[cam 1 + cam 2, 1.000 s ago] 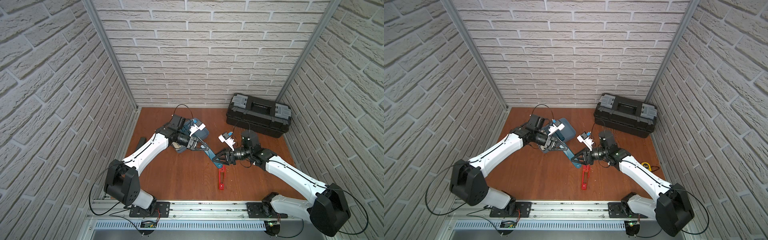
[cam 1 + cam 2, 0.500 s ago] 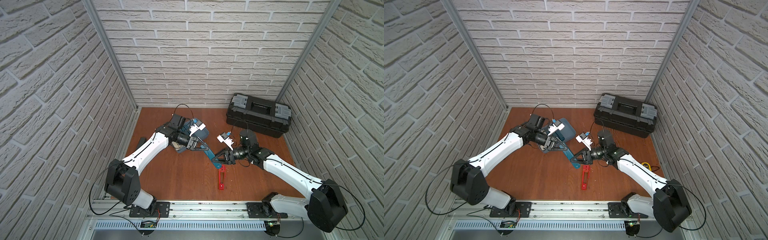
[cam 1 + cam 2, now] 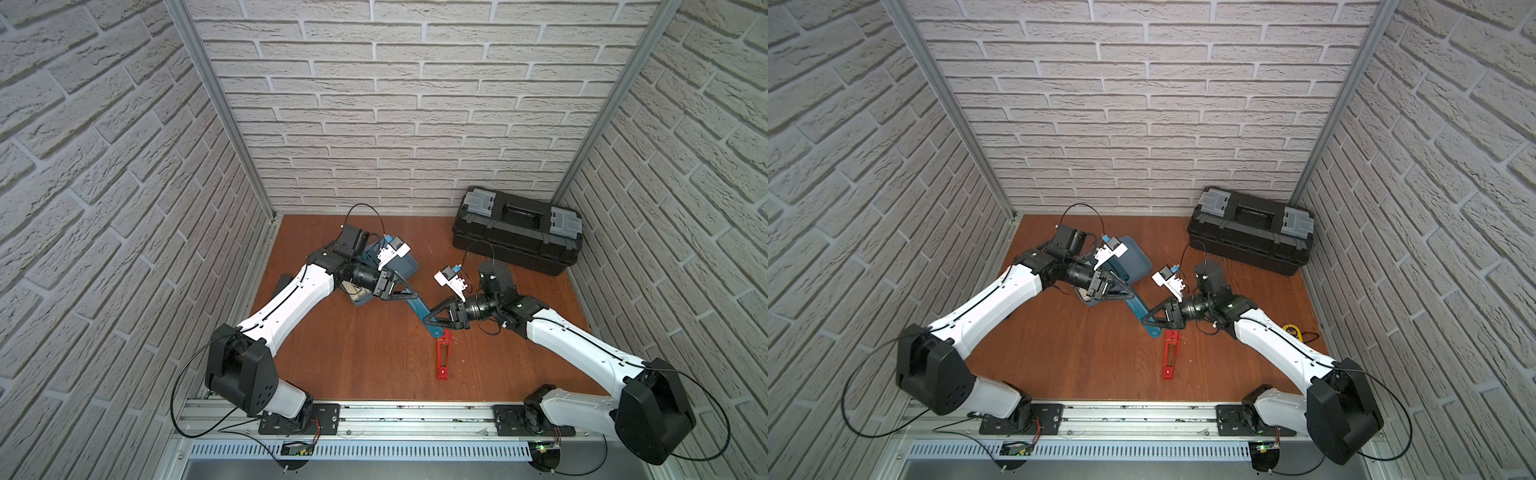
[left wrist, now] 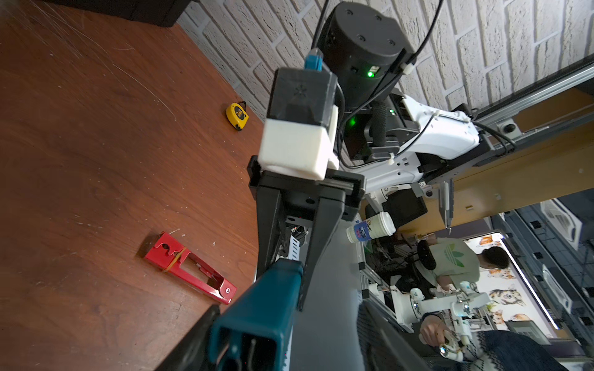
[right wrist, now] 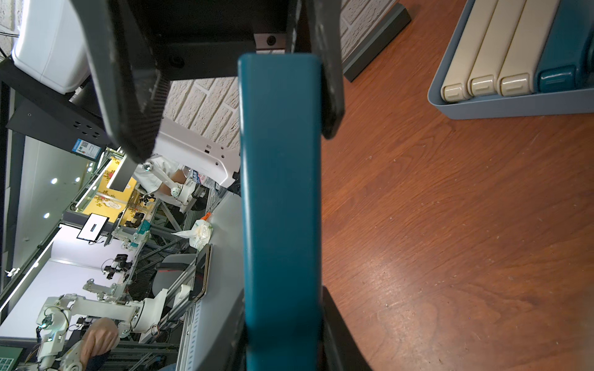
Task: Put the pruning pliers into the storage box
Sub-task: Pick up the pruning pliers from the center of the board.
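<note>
One teal pruning pliers (image 3: 419,309) (image 3: 1139,309) hangs above the table between my two grippers. My right gripper (image 3: 428,322) (image 5: 283,337) is shut on its lower end. My left gripper (image 3: 411,293) (image 4: 283,350) stands open around the upper end, with a gap at one finger (image 5: 128,96). The light blue storage box (image 3: 409,264) (image 5: 514,106) lies behind the left gripper, holding three beige pliers (image 5: 482,48) and a teal one (image 5: 565,48). Red pliers (image 3: 444,353) (image 4: 189,268) lie on the table below the right gripper.
A big black toolbox (image 3: 517,239) stands at the back right. A yellow tape measure (image 3: 1292,332) (image 4: 237,115) lies by the right wall. A dark grey bar (image 3: 284,282) (image 5: 376,41) rests along the left wall.
My left gripper's jaws have spread apart off the teal pliers. The right gripper has closed on its other end. Both arms have barely shifted.
</note>
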